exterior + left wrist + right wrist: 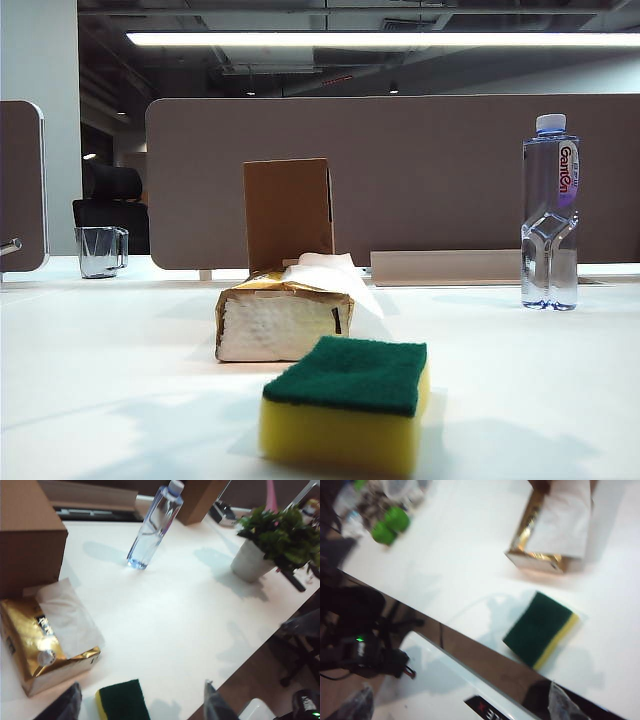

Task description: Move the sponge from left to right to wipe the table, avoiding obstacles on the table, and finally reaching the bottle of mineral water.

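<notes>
Left gripper (141, 700): raised above the near table edge, fingers spread apart, holding nothing; sponge directly below, between the fingertips' line of sight.
Right gripper (457, 705): also above the near edge, fingers wide apart, empty; only the blurred fingertips visible.
Sponge (347, 403): flat on the table (120, 380), green scouring side up, yellow foam below; free of both grippers; just in front of the tissue pack, not touching it.
Tissue pack (283, 318): gold-and-white, white tissue protruding from the top; lying mid-table.
Cardboard box (288, 212): brown, upright, directly behind the tissue pack.
Bottle of mineral water (550, 212): upright, white cap, far right of the table, well apart from the sponge.
Glass mug (101, 251): clear, far left, at the back.
Potted plant (272, 540): white pot, green leaves, beyond the bottle in the left wrist view.
</notes>
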Motion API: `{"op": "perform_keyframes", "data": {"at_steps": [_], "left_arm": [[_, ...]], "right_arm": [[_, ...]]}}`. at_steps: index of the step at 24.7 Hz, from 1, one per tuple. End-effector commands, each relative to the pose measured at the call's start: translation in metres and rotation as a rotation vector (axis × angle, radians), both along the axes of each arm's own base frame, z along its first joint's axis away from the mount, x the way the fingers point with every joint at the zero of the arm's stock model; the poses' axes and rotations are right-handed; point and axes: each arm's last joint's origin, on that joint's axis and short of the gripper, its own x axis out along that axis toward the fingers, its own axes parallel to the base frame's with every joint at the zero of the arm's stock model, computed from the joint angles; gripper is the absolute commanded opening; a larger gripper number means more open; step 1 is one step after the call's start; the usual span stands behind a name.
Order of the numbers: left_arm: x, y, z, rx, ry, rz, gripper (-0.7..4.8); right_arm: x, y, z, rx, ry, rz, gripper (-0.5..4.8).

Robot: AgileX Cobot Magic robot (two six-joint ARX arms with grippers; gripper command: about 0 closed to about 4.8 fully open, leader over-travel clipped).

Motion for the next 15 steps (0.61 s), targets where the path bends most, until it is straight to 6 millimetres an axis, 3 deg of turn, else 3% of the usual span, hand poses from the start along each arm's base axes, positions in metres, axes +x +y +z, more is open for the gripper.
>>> {"op": "perform_keyframes", "data": {"at_steps": [1,5,15], "left_arm": [[-0.008,0.009,0.008,-0.047,-0.05,0.002,3.14],[-0.018,0.02,0.01,-0.066,-0.063,0.003,3.14],[-0.021,0.022,0.008,-0.054,-0.051,-0.001,3.14]], "right_arm": [[0.003,0.004,-0.004,-0.06,0.023,-0.016,4.79],[0.011,0.015,-0.018,-0.073,0.079,-0.024,4.79],[0.02,0.048,-0.078,-0.104,0.199,-0.019,4.79]]}}
